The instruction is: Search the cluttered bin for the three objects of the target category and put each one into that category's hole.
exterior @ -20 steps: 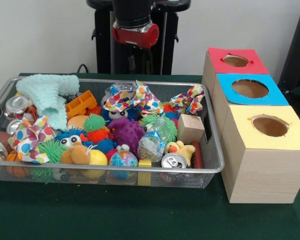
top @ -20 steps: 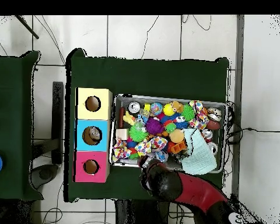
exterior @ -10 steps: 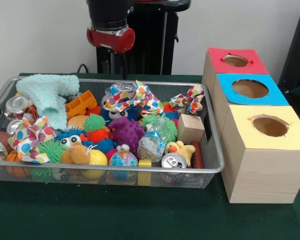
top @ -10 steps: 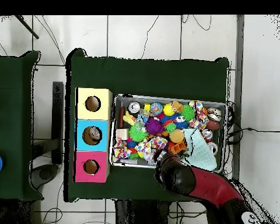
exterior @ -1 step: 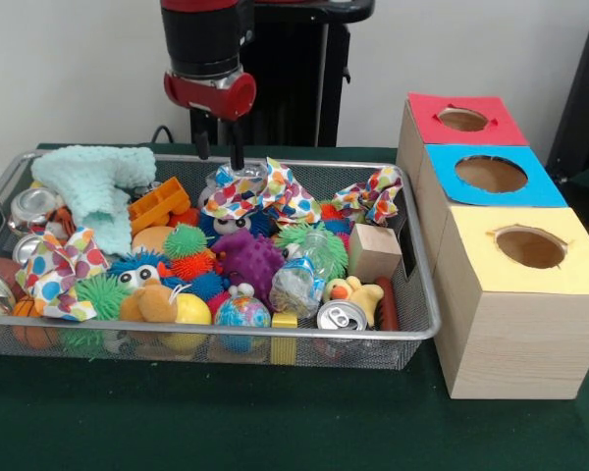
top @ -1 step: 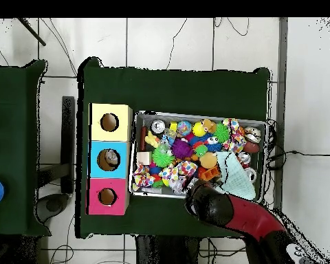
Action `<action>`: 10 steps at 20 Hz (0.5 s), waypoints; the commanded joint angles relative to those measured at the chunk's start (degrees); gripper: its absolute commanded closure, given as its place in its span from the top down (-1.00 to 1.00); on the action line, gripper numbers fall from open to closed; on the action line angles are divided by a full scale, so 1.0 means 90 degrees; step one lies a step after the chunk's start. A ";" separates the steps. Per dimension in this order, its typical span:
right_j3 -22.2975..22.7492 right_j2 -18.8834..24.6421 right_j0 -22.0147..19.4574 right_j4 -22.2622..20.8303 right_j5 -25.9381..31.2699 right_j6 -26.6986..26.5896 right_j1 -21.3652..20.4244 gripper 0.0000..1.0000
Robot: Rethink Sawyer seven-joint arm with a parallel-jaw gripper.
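A wire mesh bin [exterior @ -1 step: 275, 334] holds a heap of toys, cloths and cans. My gripper [exterior @ -1 step: 221, 155] hangs open over the bin's far edge with nothing between its fingers. Just below it lie a crumpled clear plastic piece [exterior @ -1 step: 240, 174] and a polka-dot cloth [exterior @ -1 step: 267, 198]. Other polka-dot cloths [exterior @ -1 step: 373, 196] [exterior @ -1 step: 54, 270] lie at the far right and near left. Drink cans [exterior @ -1 step: 341, 316] [exterior @ -1 step: 31, 206] lie at the front and the left. In the overhead view the arm [top @ -1 step: 226, 210] covers the gripper at the bin's [top @ -1 step: 195, 114] lower edge.
Three wooden boxes with round holes stand to the bin's right: red [exterior @ -1 step: 427, 113], blue [exterior @ -1 step: 442, 175], yellow [exterior @ -1 step: 481, 257]. In the bin: a mint knitted cloth [exterior @ -1 step: 93, 182], an orange toy truck [exterior @ -1 step: 157, 204], a purple spiky ball [exterior @ -1 step: 245, 257], a wooden block [exterior @ -1 step: 375, 250], a rubber duck [exterior @ -1 step: 358, 294].
In the front view the arm has swung left from above the bin's far middle and come down, so its fingers now show over the far rim.
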 commanded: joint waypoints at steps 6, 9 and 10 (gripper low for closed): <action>-0.0762 -0.0019 0.0048 -0.0547 -0.0406 0.0139 0.0838 1.00; -0.0866 -0.0173 0.0159 -0.0622 -0.0135 0.0114 0.0864 1.00; -0.0895 -0.0230 0.0206 -0.0642 -0.0106 0.0137 0.0866 1.00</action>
